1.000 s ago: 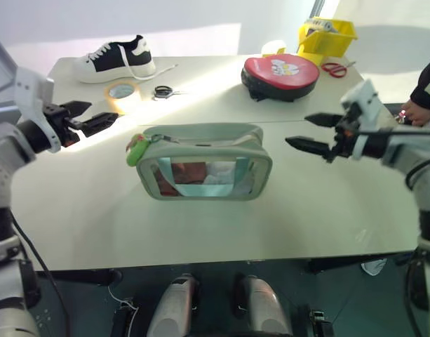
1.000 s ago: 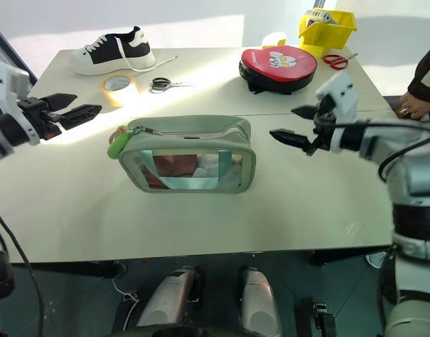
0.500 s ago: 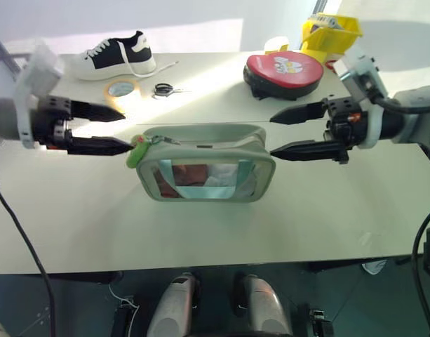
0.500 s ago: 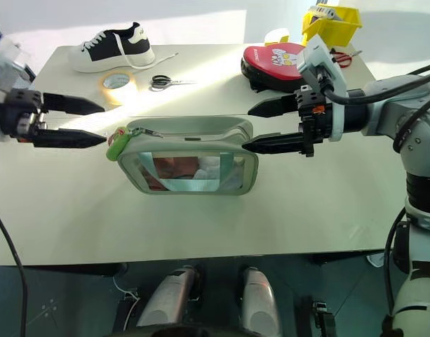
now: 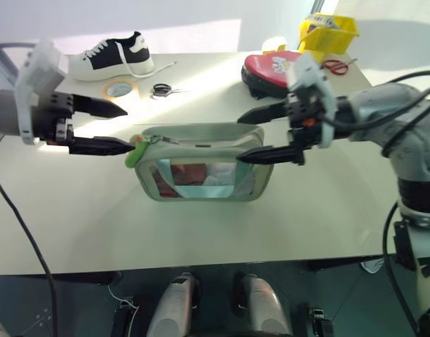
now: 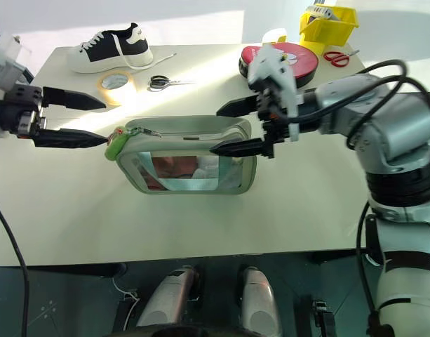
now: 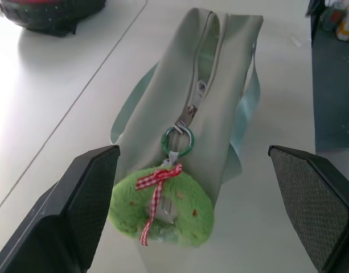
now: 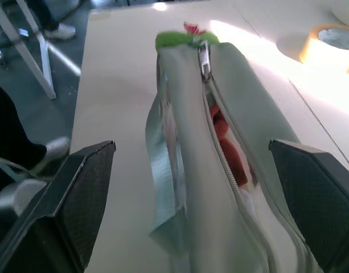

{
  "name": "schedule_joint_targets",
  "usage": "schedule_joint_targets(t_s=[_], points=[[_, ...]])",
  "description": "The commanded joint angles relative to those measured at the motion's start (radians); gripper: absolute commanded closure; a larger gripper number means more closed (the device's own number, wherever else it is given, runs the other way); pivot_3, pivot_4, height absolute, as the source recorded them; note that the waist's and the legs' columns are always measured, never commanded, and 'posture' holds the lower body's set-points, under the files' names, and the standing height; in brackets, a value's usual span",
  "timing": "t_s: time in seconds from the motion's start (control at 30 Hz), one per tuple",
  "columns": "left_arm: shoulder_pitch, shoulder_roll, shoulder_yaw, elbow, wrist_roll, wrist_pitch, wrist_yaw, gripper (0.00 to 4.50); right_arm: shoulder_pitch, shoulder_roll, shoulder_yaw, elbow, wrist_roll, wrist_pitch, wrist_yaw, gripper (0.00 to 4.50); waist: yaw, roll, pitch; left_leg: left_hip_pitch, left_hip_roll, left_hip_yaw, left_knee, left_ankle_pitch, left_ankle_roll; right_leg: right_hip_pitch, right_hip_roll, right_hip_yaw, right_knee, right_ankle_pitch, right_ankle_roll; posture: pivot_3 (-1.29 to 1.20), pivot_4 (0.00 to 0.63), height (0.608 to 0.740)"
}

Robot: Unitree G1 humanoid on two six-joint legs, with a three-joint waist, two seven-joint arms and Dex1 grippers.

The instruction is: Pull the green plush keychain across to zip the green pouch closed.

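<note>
the pouch (image 5: 204, 163) stands upright near the middle of the pale worktop (image 5: 81, 210), its clear window facing the robot and red and white things inside. its zip runs along the top and stands open, with something red in the gap in the right wrist view. the keychain (image 5: 135, 150) hangs off the pouch's left end, joined to the zip pull by a small green ring (image 7: 179, 141), and it carries a red checked ribbon. the left hand (image 5: 115, 128) sits just left of the pouch with its fingers spread wide and holding nothing; the lower fingertip comes right up to the keychain, though i cannot tell whether it touches. in the left wrist view the keychain lies between the two fingers, apart from both. the right hand (image 5: 245, 135) is at the pouch's right end, also wide open and empty, one finger over the top edge behind the pouch and the other in front of its upper right corner. along the far side of the worktop are a shoe (image 5: 115, 57), a tape roll (image 5: 121, 89), black scissors (image 5: 163, 89), a round red case (image 5: 274, 68), red scissors (image 5: 334, 67) and a yellow bin (image 5: 328, 32).
</note>
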Motion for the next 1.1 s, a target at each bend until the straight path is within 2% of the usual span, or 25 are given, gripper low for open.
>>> schedule_joint_targets(t_s=[0.03,0.1,0.3,0.33,0.53,0.73,0.9,1.07,1.1], points=[[-0.009,0.002,0.03,-0.019,0.004,-0.02,0.014,0.01,-0.018,0.01,0.075,0.022,-0.103,-0.108,0.028,0.25,0.002,0.0,0.0,0.0,0.0,0.0,0.001,0.0,0.0,0.0,0.0,0.0,0.001,0.0,0.0,0.0,0.15,0.74],[-0.004,-0.004,0.038,-0.025,0.0,-0.014,0.032,0.0,-0.012,0.013,0.126,0.056,-0.157,-0.17,0.064,0.89,0.004,0.0,0.0,0.0,-0.001,0.0,0.002,0.0,0.001,0.0,0.001,-0.001,0.004,-0.001,0.001,0.0,0.15,0.74],[0.063,0.005,0.088,-0.078,-0.018,-0.002,0.072,0.0,-0.032,0.049,0.171,0.169,-0.29,-0.337,0.097,4.06,0.0,0.0,0.0,0.003,-0.001,0.001,0.004,0.0,0.0,0.002,0.002,0.0,0.006,-0.001,0.001,0.0,0.15,0.74],[0.069,0.007,0.098,-0.083,-0.021,0.002,0.081,0.0,-0.043,0.064,0.164,0.19,-0.303,-0.348,0.086,4.47,0.0,0.0,0.0,0.004,-0.001,0.0,0.004,0.0,0.0,0.003,0.002,0.0,0.007,-0.001,0.001,0.0,0.15,0.74],[0.09,0.023,0.129,-0.062,-0.001,-0.018,0.107,0.0,-0.175,0.131,0.143,0.424,-0.473,-0.631,0.01,4.47,-0.006,0.0,0.0,0.006,0.0,0.001,0.003,0.002,-0.003,0.003,0.003,0.001,0.007,-0.001,0.001,0.0,0.15,0.74],[0.082,0.009,0.112,-0.042,0.012,-0.042,0.119,0.0,-0.189,0.186,0.172,0.562,-0.568,-0.865,0.025,4.47,-0.006,0.0,0.0,0.006,-0.001,0.0,0.001,0.002,-0.002,0.003,0.003,0.001,0.007,0.0,0.001,0.0,0.15,0.74],[0.067,-0.011,0.098,-0.042,0.007,-0.044,0.128,0.0,-0.195,0.25,0.187,0.676,-0.638,-1.005,-0.003,4.47,-0.023,-0.001,0.0,0.009,-0.001,0.0,0.0,0.003,-0.003,0.004,0.004,0.002,0.009,0.0,0.003,0.0,0.15,0.74],[0.078,-0.014,0.1,-0.04,0.011,-0.05,0.131,0.0,-0.19,0.272,0.176,0.714,-0.648,-1.026,0.028,4.47,-0.03,-0.001,0.0,0.012,0.0,0.001,0.0,0.004,-0.004,0.005,0.005,0.003,0.01,0.0,0.002,0.0,0.15,0.74],[0.083,-0.015,0.104,-0.04,0.011,-0.049,0.135,0.0,-0.19,0.273,0.169,0.717,-0.648,-1.025,0.026,4.12,-0.03,-0.001,0.0,0.012,0.0,0.0,0.0,0.004,-0.005,0.005,0.006,0.003,0.011,0.0,0.002,0.0,0.15,0.74]])
